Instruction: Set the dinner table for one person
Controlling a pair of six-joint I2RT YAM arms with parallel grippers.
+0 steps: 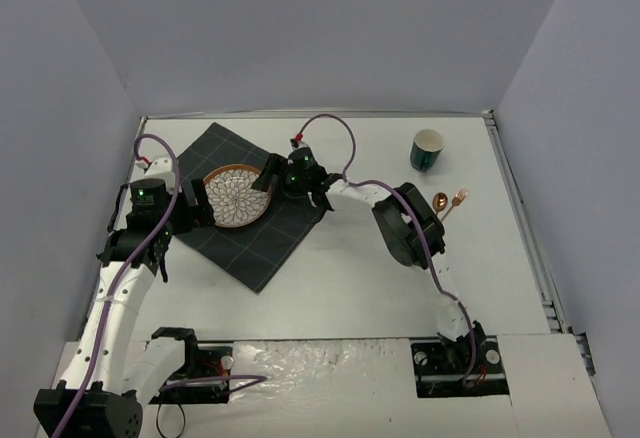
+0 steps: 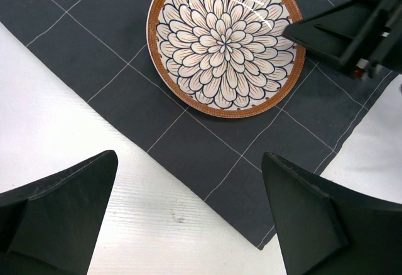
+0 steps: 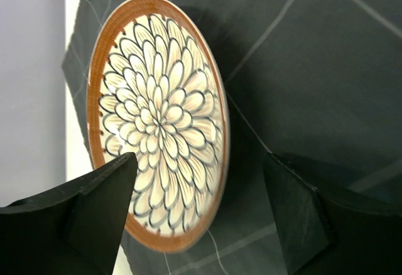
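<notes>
The white dinner table (image 1: 340, 278) holds a dark grey checked mat (image 1: 262, 248) at the back left. A plate with a flower pattern and an orange rim (image 1: 236, 196) lies on the mat. It also shows in the left wrist view (image 2: 223, 43) and the right wrist view (image 3: 157, 124). My right gripper (image 1: 268, 180) is open at the plate's right edge. In its wrist view (image 3: 201, 212) one finger is over the plate, the other over the mat (image 3: 314, 68), and the rim lies between them. My left gripper (image 1: 195, 208) is open and empty at the plate's left, above the mat's edge (image 2: 188, 212).
A green-and-white cup (image 1: 427, 150) stands at the back right. A copper spoon (image 1: 440, 203) and fork (image 1: 458, 198) lie right of the right arm. The right gripper shows in the left wrist view (image 2: 339, 33). Walls enclose the table on three sides.
</notes>
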